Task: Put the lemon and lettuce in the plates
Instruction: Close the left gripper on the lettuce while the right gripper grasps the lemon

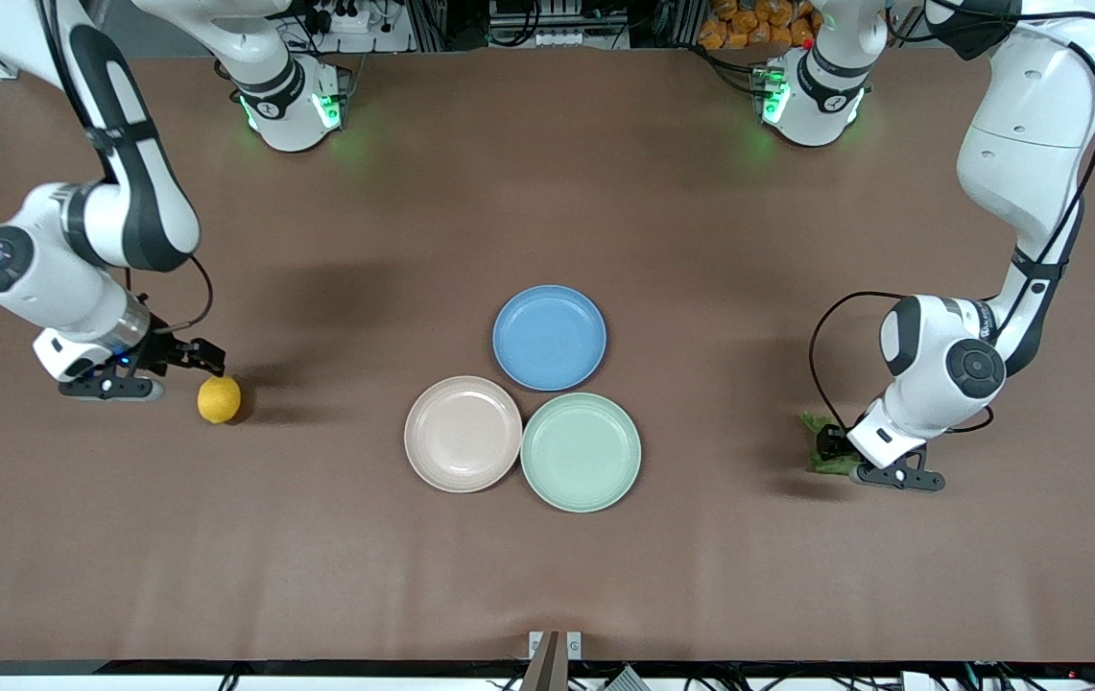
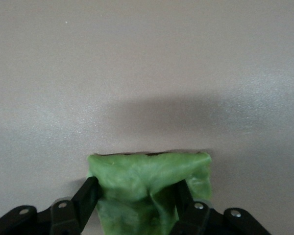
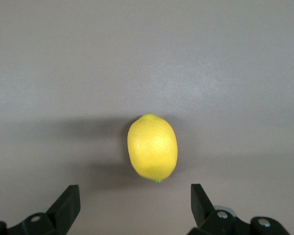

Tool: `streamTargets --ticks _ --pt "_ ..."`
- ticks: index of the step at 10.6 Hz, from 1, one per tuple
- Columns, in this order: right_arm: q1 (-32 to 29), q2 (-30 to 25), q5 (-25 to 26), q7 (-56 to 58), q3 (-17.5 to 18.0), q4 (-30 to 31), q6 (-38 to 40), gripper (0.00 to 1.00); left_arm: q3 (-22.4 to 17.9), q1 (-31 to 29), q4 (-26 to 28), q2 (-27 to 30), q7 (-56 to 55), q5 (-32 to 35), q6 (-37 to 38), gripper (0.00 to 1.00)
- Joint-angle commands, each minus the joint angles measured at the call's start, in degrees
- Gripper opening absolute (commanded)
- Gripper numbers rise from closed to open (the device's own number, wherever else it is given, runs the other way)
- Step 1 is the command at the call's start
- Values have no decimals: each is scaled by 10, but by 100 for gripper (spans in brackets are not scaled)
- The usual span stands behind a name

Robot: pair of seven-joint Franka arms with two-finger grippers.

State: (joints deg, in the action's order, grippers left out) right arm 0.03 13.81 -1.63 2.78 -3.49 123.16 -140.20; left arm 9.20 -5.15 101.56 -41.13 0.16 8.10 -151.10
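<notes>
The lemon (image 3: 152,147) lies on the table (image 3: 147,58), ahead of the wide-apart right jaws.

Big table (image 1: 547,537) covered in a plain brown cloth, smooth and flat along the edge closest to the camera. Lighting is even from overhead, so there are just soft blurry shadows on the cloth. Two patches of green glow (image 1: 355,144) tint the cloth near the top edge. Past the table it's cluttered: metal frame rails (image 1: 432,24), a power strip with plugs (image 1: 341,17), bundles of black cable, and a pile of orange stuff (image 1: 749,21). A small grey bracket (image 1: 555,645) is clipped to the near edge, middle of the table.
</notes>
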Motion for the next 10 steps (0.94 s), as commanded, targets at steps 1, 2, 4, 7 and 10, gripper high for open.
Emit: streamTargets --ticks 1,2,4,7,10 --pt "-7 42 -9 5 8 18 -75 100 0 2 -12 -11 1 16 -5 33" --pt "-7 61 -9 5 9 18 -97 100 0 2 -12 -10 1 16 -5 19" --pt "-6 84 -9 5 9 16 -122 100 0 2 -12 -7 1 16 -5 0" --pt "-6 109 -9 5 9 12 -149 100 1 1 -12 4 0 16 -5 0" --pt "-6 133 -8 5 9 3 -171 100 3 11 -12 28 -1 15 0 0"
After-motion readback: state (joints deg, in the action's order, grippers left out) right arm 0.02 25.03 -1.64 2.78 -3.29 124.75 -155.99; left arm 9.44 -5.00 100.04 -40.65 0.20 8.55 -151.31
